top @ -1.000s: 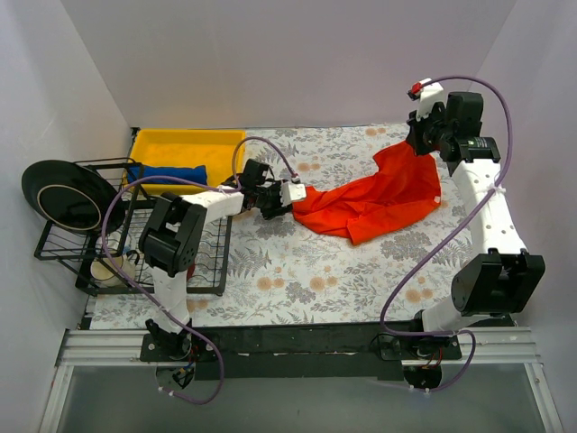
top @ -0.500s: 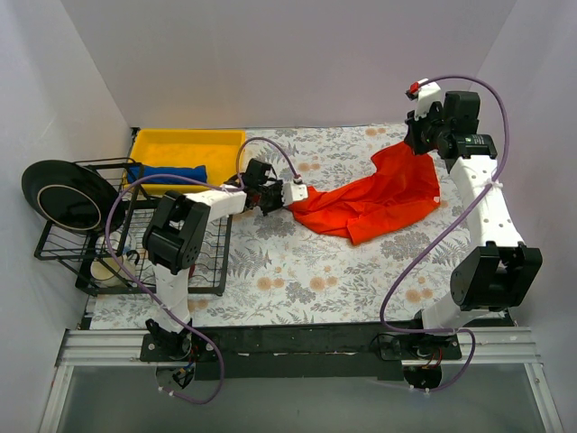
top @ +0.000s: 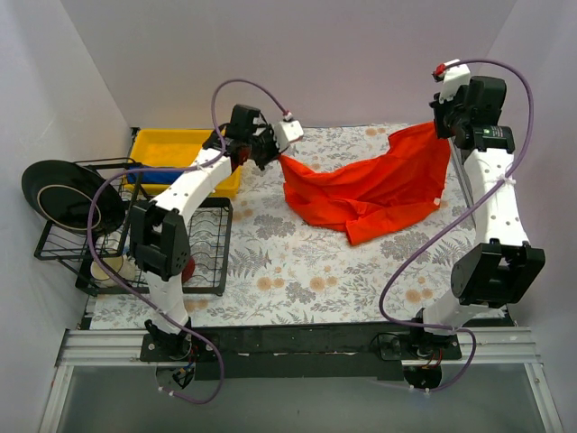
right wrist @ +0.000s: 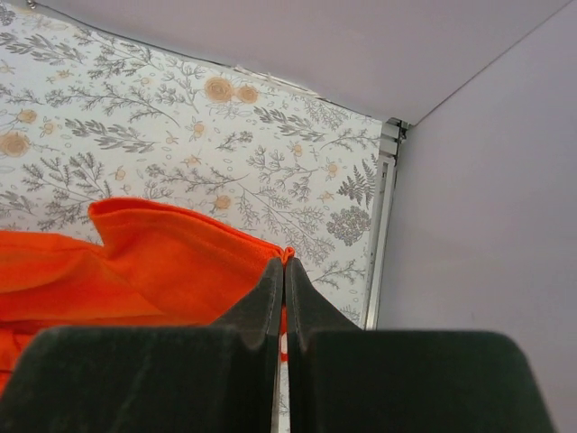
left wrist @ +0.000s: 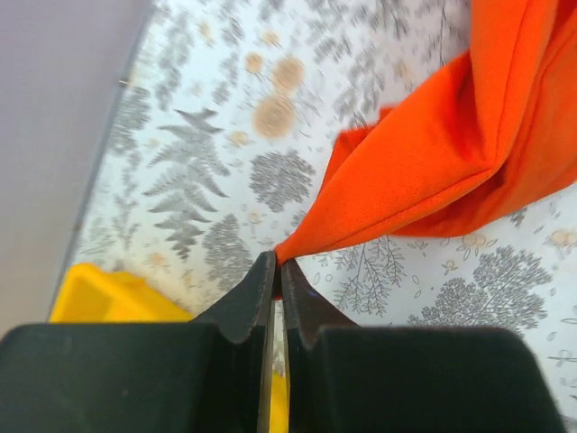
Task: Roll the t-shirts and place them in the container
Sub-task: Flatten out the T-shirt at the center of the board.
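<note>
Orange-red t-shirt: hangs stretched between the two grippers over the far half of the table. Both pinched ends are raised, the middle sags, and the lower folds seem to rest on the table cover.
Top view alone: shows the whole span of the shirt, both arms reaching to the far side, and the things at the table's left.
Left wrist view alone: shows the cloth drawn into one sharp point right at the fingertips, with a bright yellow corner low behind them.
Right wrist view alone: shows a folded edge of the shirt meeting the tips, and the table's far corner against the pale wall.
Left gripper: jaws pressed together, pinching that pointed corner of the shirt.
Right gripper: jaws pressed together, nipping the shirt's edge at its other end.
Cloth: soft, matte and unprinted, falling in broad smooth folds that gather and narrow toward the left gripper.
Fingers: black, hard-looking, broad at the base and tapering to thin tips.
Table cover, pattern: white with grey ferns and tan flowers, lying flat.
Yellow bin: rigid and rectangular, at the far left, with the left arm passing over its right end.
Wire rack: thin black wire, at the left edge nearer the arm bases.
Round plate: black with a pale ring, leaning at the rack's left end.
</note>
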You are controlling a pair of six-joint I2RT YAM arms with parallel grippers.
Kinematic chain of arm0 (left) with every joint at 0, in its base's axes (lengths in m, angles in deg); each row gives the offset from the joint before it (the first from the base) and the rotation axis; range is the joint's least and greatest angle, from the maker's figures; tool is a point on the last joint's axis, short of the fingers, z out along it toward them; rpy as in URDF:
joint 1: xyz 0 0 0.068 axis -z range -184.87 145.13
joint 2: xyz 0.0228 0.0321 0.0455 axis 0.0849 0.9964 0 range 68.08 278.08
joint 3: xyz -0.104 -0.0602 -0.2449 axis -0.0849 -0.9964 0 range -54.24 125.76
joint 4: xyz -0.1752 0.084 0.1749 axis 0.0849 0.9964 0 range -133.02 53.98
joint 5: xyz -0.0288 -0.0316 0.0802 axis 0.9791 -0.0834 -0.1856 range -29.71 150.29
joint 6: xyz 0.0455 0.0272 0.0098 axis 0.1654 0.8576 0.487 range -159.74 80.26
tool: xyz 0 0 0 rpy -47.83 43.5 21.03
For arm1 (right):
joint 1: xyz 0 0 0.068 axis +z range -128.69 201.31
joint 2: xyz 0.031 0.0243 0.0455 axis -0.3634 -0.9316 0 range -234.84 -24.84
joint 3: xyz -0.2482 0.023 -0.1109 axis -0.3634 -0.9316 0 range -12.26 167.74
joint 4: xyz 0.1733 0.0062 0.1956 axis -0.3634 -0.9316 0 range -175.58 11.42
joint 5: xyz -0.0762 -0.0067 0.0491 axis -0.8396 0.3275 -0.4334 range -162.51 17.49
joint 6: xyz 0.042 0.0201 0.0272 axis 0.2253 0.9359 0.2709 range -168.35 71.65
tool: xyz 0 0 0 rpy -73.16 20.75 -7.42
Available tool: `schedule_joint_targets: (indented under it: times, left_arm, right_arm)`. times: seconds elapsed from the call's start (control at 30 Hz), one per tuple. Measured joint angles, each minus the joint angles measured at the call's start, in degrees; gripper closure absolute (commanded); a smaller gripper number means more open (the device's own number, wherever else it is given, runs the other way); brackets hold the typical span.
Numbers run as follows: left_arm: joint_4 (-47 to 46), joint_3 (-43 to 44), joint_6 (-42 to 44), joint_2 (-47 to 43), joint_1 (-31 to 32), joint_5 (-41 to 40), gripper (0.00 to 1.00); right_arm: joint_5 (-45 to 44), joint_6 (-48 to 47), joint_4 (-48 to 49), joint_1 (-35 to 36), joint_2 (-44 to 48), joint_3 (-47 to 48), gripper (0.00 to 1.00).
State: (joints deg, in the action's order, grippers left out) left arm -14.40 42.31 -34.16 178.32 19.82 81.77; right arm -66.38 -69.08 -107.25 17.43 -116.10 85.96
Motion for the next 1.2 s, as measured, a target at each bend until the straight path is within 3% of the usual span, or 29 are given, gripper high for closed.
schedule_joint_targets:
  times: [0.3,0.57,0.87,1.2]
  left_arm:
    - [13.79,19.26,-11.96,-7.17,0.17,-7.13,1.0]
    - [15.52,16.37,-13.4,-17.86,-0.39,-13.44,1.0]
    - [14.29,16.81,-20.61,-24.11,-0.7,-14.4,1.0]
    - [13.38,21.79,-21.07,-31.34,-0.98,-14.4,1.0]
  right_arm:
    - [-1.33,-1.75,3.61,-0.2,8.48,-2.64,0.99]
    - [-4.28,-3.26,7.23,-0.66,20.72,-1.42,0.99]
    - [-0.94,-6.12,-6.4,-0.66,26.88,11.85,0.99]
    - [2.36,-6.73,-15.1,-0.66,34.99,19.71,0.99]
